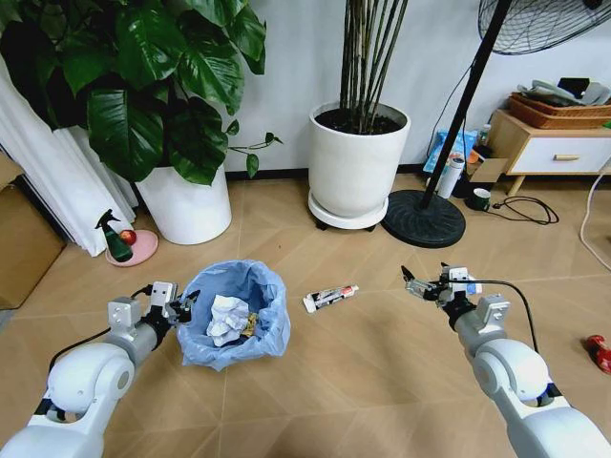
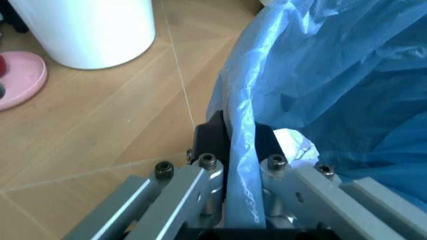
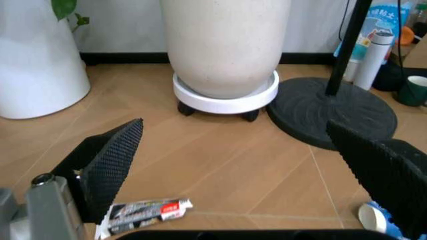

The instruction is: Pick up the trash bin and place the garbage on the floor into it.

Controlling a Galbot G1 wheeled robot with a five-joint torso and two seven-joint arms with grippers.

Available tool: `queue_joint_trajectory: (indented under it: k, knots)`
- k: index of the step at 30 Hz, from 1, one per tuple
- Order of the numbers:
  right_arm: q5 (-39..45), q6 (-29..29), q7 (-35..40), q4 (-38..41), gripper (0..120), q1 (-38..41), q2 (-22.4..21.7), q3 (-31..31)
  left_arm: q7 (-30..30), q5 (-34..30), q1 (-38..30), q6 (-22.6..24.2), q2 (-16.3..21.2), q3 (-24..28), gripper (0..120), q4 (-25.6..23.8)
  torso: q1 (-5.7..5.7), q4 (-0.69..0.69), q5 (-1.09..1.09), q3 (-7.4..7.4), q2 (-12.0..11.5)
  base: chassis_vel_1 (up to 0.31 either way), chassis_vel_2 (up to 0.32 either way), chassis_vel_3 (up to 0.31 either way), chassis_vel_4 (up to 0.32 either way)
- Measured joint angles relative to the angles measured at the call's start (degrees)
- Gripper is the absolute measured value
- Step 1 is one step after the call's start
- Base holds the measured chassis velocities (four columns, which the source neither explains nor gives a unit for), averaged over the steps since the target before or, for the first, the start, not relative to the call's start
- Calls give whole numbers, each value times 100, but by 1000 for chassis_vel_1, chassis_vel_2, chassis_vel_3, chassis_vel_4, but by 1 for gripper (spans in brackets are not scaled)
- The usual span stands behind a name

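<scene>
- The trash bin (image 1: 234,315) stands on the floor (image 1: 382,363) in front of the robot, towards its left, mouth up, with crumpled white paper (image 1: 227,319) and a yellowish scrap inside the blue bag.
- The left hand (image 1: 183,307) is at the bin's left rim; in the left wrist view its dark pads (image 2: 211,135) sit on either side of the bag-covered rim (image 2: 241,150), clamped onto it.
- The right hand (image 1: 425,283) hovers above bare floor to the right of the bin, well apart from it, its two black fingers (image 3: 113,160) spread wide with nothing between them.
- A tube-shaped wrapper (image 1: 330,298) lies flat on the floor between the bin and the right hand, just beside the bin; its long axis runs roughly left to right, the right end tipped slightly away from the robot.
- Open floor stretches in front of the robot and around the tube.
- Farther back, the room is bounded by a white plant pot (image 1: 186,205) on the left, a second white pot on a wheeled stand (image 1: 355,167) in the middle, and a fan's round black base (image 1: 423,219) beside it.
- A spray bottle (image 1: 115,239) rests by a pink dish near the left pot.
- A red scrap (image 1: 599,351) lies at the right edge of the floor.
</scene>
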Motion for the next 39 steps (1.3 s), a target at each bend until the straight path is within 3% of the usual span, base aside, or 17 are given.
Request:
queue_joint_trajectory:
  k: [20, 39]
  knots:
    - [-2, -28, -15, 3, 100, -42, 55, -17, 0, 13, 35, -8, -6, -5, 1, -28, 0, 0, 0, 0, -1, -92, 95, 93, -97]
    - [-57, -42, -72, 48, 100, -102, 128, -38, 16, 16, 106, -9, 1, -55, 1, -85, -1, -2, 1, 0, -1, -87, -90, 83, 82]
